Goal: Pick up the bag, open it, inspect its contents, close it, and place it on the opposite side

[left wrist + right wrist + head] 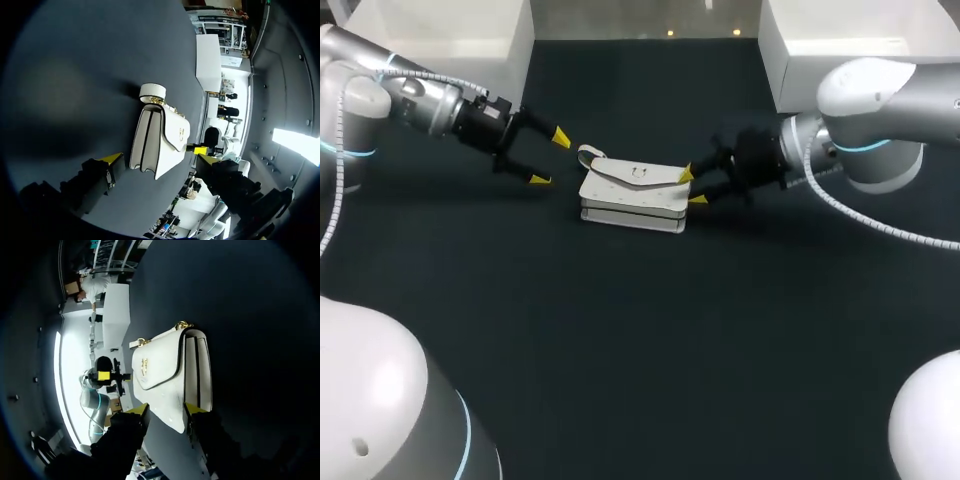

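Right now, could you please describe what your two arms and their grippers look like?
The left arm and right arm have rounded silver-grey and white shells, each with a thin blue ring at a joint. A white coiled cable loops along the right arm. The left gripper and right gripper are black with bright yellow tips.

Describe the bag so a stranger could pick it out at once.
On the dark table, look between the left gripper and the right gripper. There lies the bag. Unlike the black, yellow-tipped grippers flanking it, it is white, with a flap bearing a small gold clasp.
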Action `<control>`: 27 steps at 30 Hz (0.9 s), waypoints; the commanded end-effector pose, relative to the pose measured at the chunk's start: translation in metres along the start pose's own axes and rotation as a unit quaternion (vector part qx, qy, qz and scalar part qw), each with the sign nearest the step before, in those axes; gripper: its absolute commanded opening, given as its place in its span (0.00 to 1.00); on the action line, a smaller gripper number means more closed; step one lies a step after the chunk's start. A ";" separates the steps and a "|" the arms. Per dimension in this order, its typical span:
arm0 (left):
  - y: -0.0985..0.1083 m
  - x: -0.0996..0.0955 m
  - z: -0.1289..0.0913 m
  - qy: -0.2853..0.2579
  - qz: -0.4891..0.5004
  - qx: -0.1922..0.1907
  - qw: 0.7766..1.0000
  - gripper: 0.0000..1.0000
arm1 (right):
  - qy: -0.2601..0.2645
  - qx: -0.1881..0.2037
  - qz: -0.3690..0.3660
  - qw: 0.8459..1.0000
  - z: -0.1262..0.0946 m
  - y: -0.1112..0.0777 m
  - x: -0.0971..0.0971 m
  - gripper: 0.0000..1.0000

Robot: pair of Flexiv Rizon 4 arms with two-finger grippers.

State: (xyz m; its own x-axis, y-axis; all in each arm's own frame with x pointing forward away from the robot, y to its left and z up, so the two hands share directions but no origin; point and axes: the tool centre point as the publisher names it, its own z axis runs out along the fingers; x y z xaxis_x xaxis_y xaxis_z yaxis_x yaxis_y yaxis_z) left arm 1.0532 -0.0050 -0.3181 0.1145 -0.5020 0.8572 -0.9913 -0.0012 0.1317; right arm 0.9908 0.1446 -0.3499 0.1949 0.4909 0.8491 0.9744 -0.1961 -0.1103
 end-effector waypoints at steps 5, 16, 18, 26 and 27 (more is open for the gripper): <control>0.009 0.003 -0.009 -0.015 0.000 0.049 0.999 1.00 | -0.014 0.001 0.015 1.000 0.008 0.001 -0.013 0.44; 0.002 0.001 -0.021 -0.028 0.000 0.056 0.998 1.00 | -0.003 0.002 0.013 1.000 0.013 -0.001 -0.007 0.34; 0.002 0.001 -0.023 -0.032 0.001 0.058 0.998 1.00 | 0.000 0.004 0.013 1.000 0.015 -0.001 -0.007 0.34; -0.001 0.000 -0.030 -0.048 0.006 0.062 0.997 1.00 | 0.000 0.011 0.021 1.000 0.024 0.001 -0.009 0.25; -0.001 0.000 -0.031 -0.049 0.008 0.062 0.997 1.00 | 0.000 0.010 0.022 1.000 0.024 0.003 -0.010 0.20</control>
State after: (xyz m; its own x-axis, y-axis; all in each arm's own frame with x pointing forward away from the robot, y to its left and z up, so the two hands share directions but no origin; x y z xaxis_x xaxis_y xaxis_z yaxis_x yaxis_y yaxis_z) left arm 1.0557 0.0212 -0.3059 0.0996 -0.5806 0.8081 -0.9939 -0.0976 0.0523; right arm 0.9882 0.1584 -0.3674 0.2361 0.4814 0.8441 0.9664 -0.2071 -0.1522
